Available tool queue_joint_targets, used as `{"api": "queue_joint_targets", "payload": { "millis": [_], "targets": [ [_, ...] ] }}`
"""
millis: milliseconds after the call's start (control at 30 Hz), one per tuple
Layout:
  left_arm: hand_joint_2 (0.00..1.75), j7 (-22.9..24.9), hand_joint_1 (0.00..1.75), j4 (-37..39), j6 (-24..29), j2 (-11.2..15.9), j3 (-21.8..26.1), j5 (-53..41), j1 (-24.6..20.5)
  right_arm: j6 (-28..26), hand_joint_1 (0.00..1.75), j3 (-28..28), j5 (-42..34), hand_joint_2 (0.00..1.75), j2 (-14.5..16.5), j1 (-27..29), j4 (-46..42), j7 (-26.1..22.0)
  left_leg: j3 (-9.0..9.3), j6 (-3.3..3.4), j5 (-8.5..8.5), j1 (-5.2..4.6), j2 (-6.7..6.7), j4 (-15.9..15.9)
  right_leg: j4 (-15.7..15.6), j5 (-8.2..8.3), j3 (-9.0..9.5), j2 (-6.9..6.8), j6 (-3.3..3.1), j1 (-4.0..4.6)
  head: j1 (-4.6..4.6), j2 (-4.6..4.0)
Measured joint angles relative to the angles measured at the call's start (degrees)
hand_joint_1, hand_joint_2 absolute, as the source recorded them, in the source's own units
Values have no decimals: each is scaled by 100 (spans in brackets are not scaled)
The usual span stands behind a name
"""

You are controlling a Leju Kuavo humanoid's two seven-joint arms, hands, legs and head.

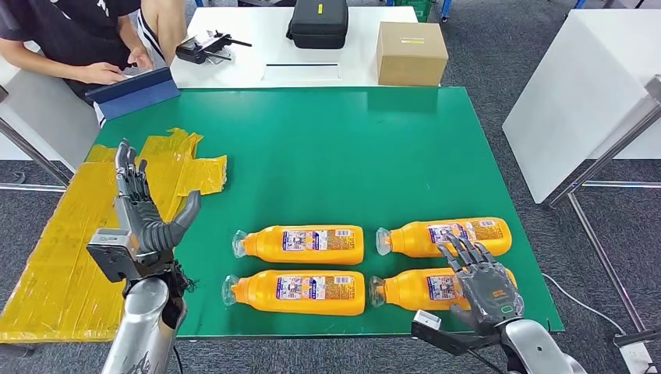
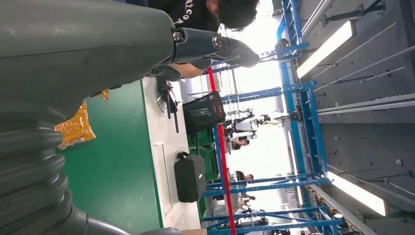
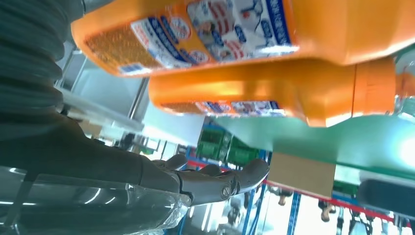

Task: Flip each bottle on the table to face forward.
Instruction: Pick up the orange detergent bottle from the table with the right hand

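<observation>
Bottles of glossy orange plastic are lying on their sides in two rows of two on the green worktop point(image 1: 327, 148), clear caps pointing to nine o'clock and printed labels facing up. The near-left bottle point(image 1: 296, 292) and the near-right bottle point(image 1: 421, 288) are sitting close to the worktop's near edge; just beyond them, toward twelve o'clock, the far-left bottle point(image 1: 304, 244) and the far-right bottle point(image 1: 448, 237) are lying parallel. Each body is long and flat-sided, narrowing to a ribbed neck.

The right hand point(image 1: 482, 284), dark and hard-shelled on a silver arm, is hovering over the near-right bottle's base end, its fingers point(image 1: 460, 253) spread apart and holding nothing; whether they are touching the plastic I cannot tell. In the right wrist view two orange bottle bodies are showing close up, labels blurred, with the hand's fingers point(image 3: 215, 183) reaching out beneath them.

At nine o'clock from the bottles the left hand point(image 1: 144, 214) is standing raised with its fingers point(image 1: 129, 175) apart and upright, gripping nothing. Under and beyond it, crinkled yellow tape point(image 1: 93, 234) is covering the worktop's left part in overlapping strips.

Farther off, at twelve o'clock, a white table point(image 1: 257, 39) is carrying a plain cardboard box point(image 1: 411, 52), closed, and a black zipped case point(image 1: 318, 23). At eleven o'clock a person point(image 1: 78, 31) is leaning over a blue tablet cover point(image 1: 134, 91).
</observation>
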Motion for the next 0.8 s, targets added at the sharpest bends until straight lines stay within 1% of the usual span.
{"api": "queue_joint_targets", "payload": {
  "millis": [367,800],
  "targets": [
    [175,-90,0,165,0,0,37,62,-1,575,0,-81,-717,175,-141,97,77,208,-2,2,-2,-7,0,0,0,0,-5,0,0,-1,0,0],
    [175,-79,0,183,2,0,49,85,35,834,0,-404,-1025,175,-253,161,283,227,-3,2,-2,-6,0,0,0,0,-5,0,0,-1,-1,0]
  ]
}}
